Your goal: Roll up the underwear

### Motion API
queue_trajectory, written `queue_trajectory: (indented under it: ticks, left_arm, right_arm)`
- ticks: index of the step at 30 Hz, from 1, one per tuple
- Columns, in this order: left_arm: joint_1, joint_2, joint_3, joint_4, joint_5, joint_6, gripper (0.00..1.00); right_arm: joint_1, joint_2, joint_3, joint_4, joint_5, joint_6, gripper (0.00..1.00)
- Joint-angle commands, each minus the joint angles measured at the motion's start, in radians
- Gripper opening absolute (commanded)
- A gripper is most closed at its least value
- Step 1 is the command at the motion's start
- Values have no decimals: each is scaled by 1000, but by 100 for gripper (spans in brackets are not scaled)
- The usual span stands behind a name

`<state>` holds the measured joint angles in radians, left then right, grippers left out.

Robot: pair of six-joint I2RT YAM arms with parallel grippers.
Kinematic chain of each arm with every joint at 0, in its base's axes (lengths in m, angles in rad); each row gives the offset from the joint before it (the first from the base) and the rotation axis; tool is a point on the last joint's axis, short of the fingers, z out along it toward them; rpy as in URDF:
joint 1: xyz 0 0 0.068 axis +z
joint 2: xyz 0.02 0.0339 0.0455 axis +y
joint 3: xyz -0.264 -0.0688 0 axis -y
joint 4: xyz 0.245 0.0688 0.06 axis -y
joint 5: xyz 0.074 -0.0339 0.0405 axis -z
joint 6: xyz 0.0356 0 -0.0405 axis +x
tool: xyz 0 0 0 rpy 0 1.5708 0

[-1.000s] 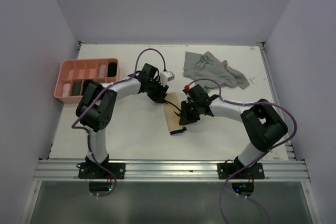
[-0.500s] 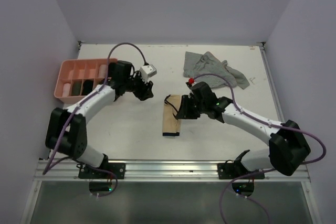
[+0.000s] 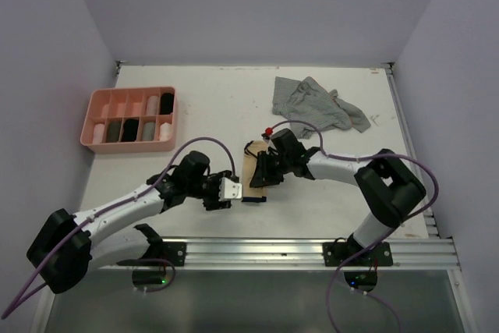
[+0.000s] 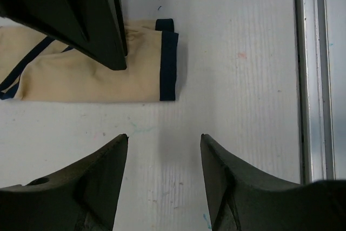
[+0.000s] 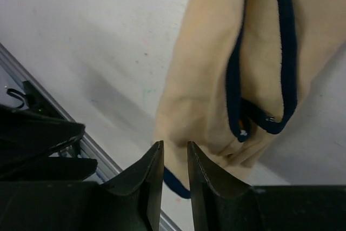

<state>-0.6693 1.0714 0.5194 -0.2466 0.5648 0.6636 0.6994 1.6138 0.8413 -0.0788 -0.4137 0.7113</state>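
Two arms reach over the white table [image 3: 203, 99], and two loose garments lie on it. One is a beige fabric underwear with dark navy trim [image 4: 86, 74], folded into a long narrow strip. It sits near the middle of the table, closer to the silver metal rail [image 3: 257, 252] than to the back wall. The other is a crumpled grey striped garment [image 3: 312, 103], far back on the right and close behind the right arm.

The left gripper [image 4: 164, 139] hovers low just to the left of the strip's near end. Its two fingers are spread wide with only bare table between them. The trimmed end of the beige cloth lies just beyond the fingertips, not touching them.

The right gripper [image 5: 172, 147] comes down onto the same strip from the other side. Its two fingers stand only a narrow slit apart, right over the cloth. One tip seems to press into the fabric, which wrinkles beside it. I cannot tell whether a fold is actually nipped between them.

One pink plastic tray [image 3: 129, 147] sits at the far left, with two rows of compartments. Several hold small rolled bundles, some light and some dark, too small for me to count surely.
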Motion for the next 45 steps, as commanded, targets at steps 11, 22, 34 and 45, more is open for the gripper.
queue_trajectory:
  ticks: [11, 22, 34, 45]
  left_arm:
    - [-216, 157, -21, 291, -157, 146, 58]
    - [-242, 361, 17, 276, -308, 169, 37]
    - [-240, 505, 162, -25, -198, 166, 13]
    - [-92, 709, 379, -426, 118, 137, 0]
  right_arm:
    - [-8, 161, -79, 160, -11, 16, 23]
    - [-24, 184, -71, 162, -37, 20, 21]
    - [-98, 115, -64, 160, -73, 45, 24]
    - [-247, -296, 5, -87, 148, -176, 69]
